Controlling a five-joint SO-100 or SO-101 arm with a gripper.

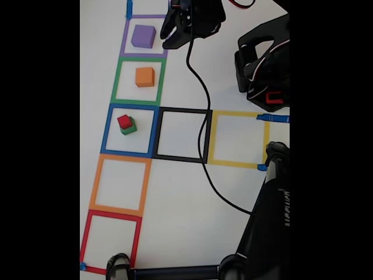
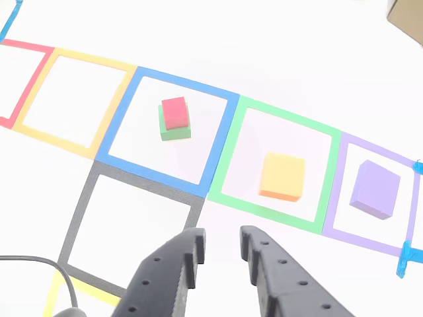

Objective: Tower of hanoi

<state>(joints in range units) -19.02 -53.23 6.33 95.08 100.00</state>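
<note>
The red cube (image 2: pixel 174 112) sits on the green cube (image 2: pixel 175 131) and hides most of its top in both views. In the fixed view a dark arm part covers the purple tape square's (image 1: pixel 143 54) upper right corner, and the black cable (image 1: pixel 202 111) crosses the black tape square's (image 1: pixel 181 135) right side. In the other view the bottom edge cuts off the gripper (image 2: pixel 221 242) behind its fingers.
</note>
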